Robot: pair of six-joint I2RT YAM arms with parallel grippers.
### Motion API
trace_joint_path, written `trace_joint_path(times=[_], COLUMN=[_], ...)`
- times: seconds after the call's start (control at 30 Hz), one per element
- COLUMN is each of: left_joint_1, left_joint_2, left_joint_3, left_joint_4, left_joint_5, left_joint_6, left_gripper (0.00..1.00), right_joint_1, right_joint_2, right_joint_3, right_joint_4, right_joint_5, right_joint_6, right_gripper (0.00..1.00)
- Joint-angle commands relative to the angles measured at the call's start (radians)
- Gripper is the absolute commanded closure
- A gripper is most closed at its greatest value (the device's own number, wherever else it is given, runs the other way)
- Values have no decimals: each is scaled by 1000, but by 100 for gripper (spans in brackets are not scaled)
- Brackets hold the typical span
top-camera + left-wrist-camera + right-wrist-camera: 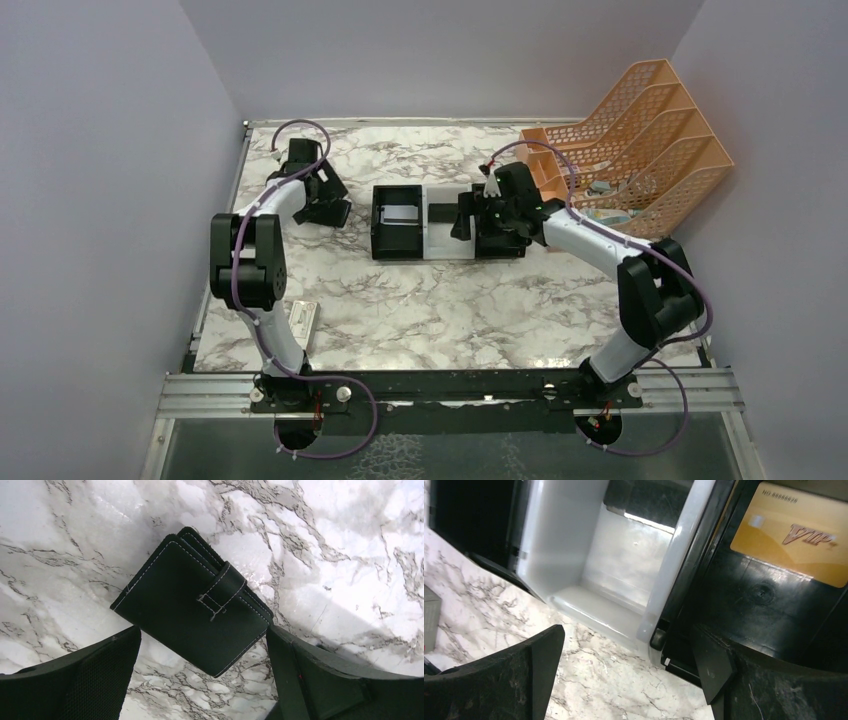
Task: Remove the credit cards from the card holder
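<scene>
Left end effector (202, 642) gapes empty over the closed card holder (185, 605), right end effector (627, 630) equally wide and empty above the gold credit card (794, 535) in the tray (681, 555), so both are still free to grip.

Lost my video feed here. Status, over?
Both open: left gripper over closed card holder, right gripper over tray. Gold card lying in tray's black end compartment. Nothing blocking the holder.

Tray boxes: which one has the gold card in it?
The black end box under the right pincer holds the gold card. The middle box is white, and the other black box holds a silvery card.
</scene>
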Motion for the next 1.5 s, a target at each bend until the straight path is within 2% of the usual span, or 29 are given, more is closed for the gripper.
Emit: trace_joint_path(times=[0.0,0.2,0.27,0.43,0.6,0.73,0.8,1.0,1.13,1.23,1.47], left_joint_1=[-25,-40,-53,-60,-67,-70,-77,-122,-228,-304,-327], left_joint_2=[35,229,266,315,262,215,169,31,-34,-81,-265], left_joint_3=[92,354,379,381,306,236,180,40,-42,-141,-338], left_joint_4=[-96,-259,-285,-326,-325,-327,-316,-284,-280,-278,-267], left_joint_5=[-162,-219,-257,-253,-235,-163,-151,-86,-61,-111,-184], left_joint_6=[-88,-40,-14,68,159,238,242,258,285,255,168], left_gripper=[1,1,1,1,13,22,29,38,40,45,47], right_joint_1=[-2,-2,-2,-1,-1,-1,-1,-2,-2,-1,-2], right_joint_2=[-84,-148,-169,-213,-239,-256,-261,-277,-291,-299,-320], right_joint_3=[37,31,28,17,16,8,3,-9,-19,-25,-36], right_joint_4=[-41,-70,-80,-98,-113,-115,-117,-131,-130,-132,-139], right_joint_5=[23,40,53,76,85,84,82,85,76,68,57], right_joint_6=[-15,-21,-25,-44,-51,-51,-51,-54,-55,-55,-55], right_gripper=[1,1,1,1,1,1,1,1,1,1,1])
